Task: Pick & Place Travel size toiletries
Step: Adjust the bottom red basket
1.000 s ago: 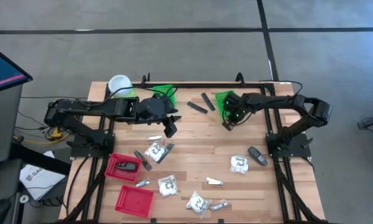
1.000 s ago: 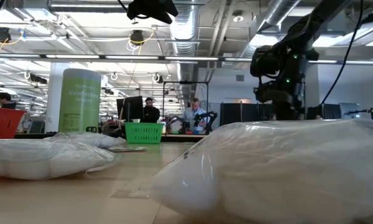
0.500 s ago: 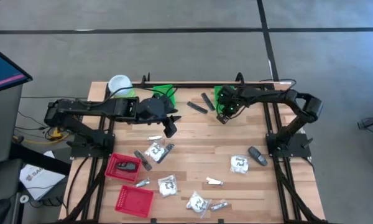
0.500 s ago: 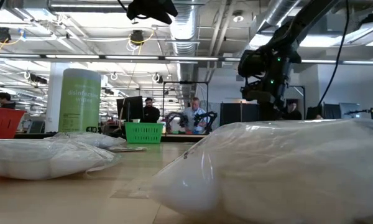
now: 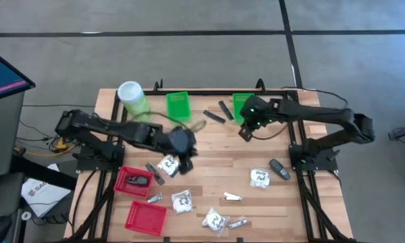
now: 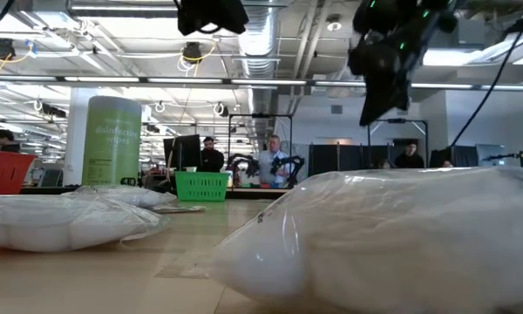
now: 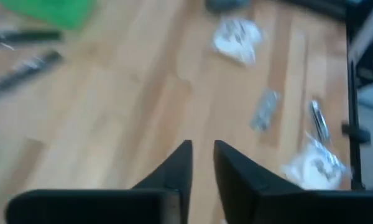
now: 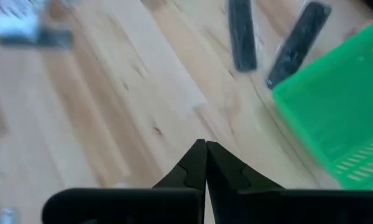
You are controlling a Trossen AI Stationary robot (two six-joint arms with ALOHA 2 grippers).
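— Near the table's middle a white crinkly packet lies under the left gripper, whose fingers stand a slit apart on nothing.
— How will it handle?
— Probably light, soft, slippery; I'd pinch a crimped edge.
— And the right gripper?
— Closed and empty, beside the green basket at the far edge.

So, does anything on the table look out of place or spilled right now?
Nothing looks spilled or damaged. The small toiletries lie scattered loose across the wooden table, such as the white crinkly packet near the right side, as expected mid-job. One red plastic basket already holds a dark piece; the green plastic basket stands upright.
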